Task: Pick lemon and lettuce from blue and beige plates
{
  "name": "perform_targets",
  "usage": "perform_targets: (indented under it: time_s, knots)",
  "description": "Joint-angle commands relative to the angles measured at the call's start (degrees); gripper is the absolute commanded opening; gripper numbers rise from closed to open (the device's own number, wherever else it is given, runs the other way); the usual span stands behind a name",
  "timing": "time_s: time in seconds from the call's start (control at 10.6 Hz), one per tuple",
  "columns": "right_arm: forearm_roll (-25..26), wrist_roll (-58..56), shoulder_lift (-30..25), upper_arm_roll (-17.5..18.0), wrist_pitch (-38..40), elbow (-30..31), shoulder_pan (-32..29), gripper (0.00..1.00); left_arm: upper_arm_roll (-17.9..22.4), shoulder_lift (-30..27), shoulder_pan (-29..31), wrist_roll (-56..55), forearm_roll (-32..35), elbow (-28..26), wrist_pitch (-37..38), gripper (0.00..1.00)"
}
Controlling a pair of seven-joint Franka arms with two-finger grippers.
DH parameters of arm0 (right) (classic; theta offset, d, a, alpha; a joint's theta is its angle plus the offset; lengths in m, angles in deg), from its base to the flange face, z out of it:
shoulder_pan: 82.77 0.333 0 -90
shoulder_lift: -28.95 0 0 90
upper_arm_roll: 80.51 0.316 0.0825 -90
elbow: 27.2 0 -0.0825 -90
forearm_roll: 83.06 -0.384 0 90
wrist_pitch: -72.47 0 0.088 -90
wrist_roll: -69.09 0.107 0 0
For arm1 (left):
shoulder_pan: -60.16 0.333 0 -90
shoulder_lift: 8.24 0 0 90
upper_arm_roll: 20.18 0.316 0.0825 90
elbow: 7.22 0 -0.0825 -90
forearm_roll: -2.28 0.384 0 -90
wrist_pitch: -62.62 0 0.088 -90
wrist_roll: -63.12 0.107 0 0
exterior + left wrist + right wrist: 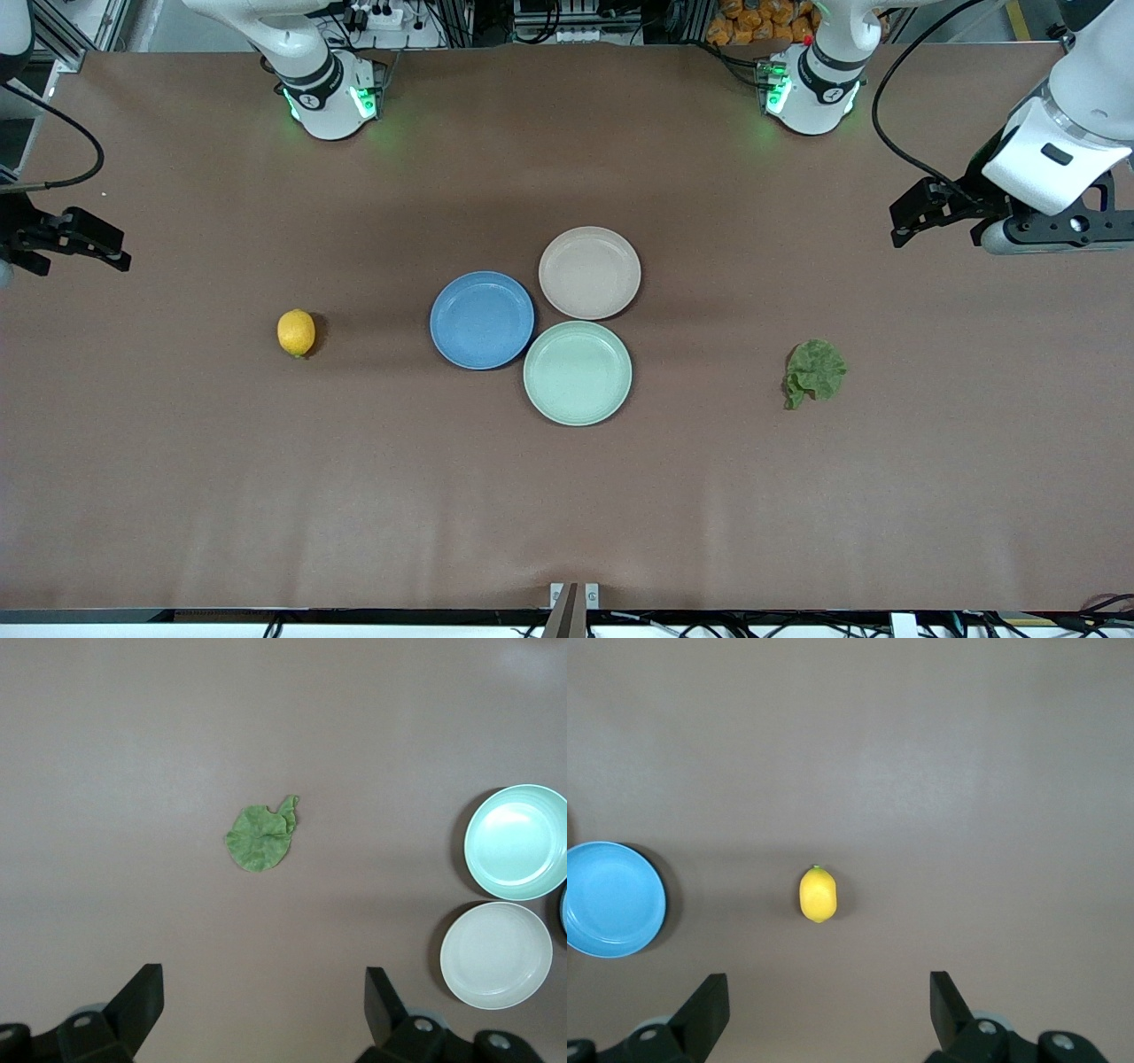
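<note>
Left claw (261, 1005) and right claw (828, 1008) agape, aloft.

— What do you see on the arms themselves?

— Your two white bases (332, 93) glow with green lights and wear black joint bands. Black cables loop off both arms.

— And the ends?

— Your left gripper (264, 1005) and right gripper (829, 1008) have black, wedge-shaped fingers on black bodies with round silver screws. A white wrist housing (1054, 164) carries a dark oval mark.
</note>
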Motion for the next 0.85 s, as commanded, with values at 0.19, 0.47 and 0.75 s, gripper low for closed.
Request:
perform_targets:
  time_s: [0.19,0.47,0.75]
  knots:
    - [-0.07,2.85,0.87,1.12,1.59,-5.03,0.01,1.00,-0.04,-0.35,0.30,1.15,-0.36,1.38,2.76,1.00]
    - [-0.07,5.40,1.75,0.95,0.45,-5.03,1.24,1.00,-0.31,-0.44,0.21,1.24,1.14,1.38,2.77,1.00]
    - [-0.06,6.19,2.55,1.12,1.23,-4.51,1.33,1.00,-0.40,-0.52,0.21,1.76,1.14,1.38,2.85,1.00]
